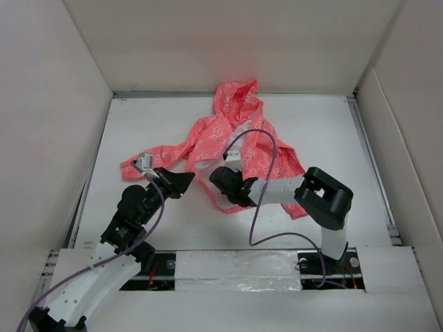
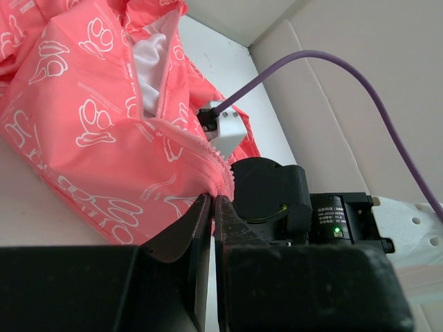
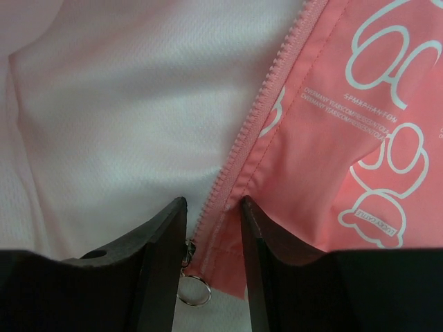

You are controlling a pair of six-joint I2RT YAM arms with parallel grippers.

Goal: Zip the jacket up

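Observation:
The coral-pink hooded jacket [image 1: 228, 131] lies on the white table, hood at the far side, front open with white lining showing. My left gripper [image 1: 188, 180] sits at its lower left hem. In the left wrist view the gripper [image 2: 213, 200] is nearly closed and pinches the hem edge of the jacket [image 2: 90, 117]. My right gripper [image 1: 225, 181] rests on the lower front. In the right wrist view the gripper [image 3: 213, 207] is open and straddles the bottom end of the zipper tape [image 3: 266, 104]. A silver pull ring [image 3: 194, 290] hangs by the left finger.
White walls box in the table [image 1: 138, 124] on three sides. Purple cables [image 1: 266, 138] loop over the jacket from the right wrist and along the left arm. The right arm's black wrist body [image 2: 270, 194] sits just beyond my left fingertips.

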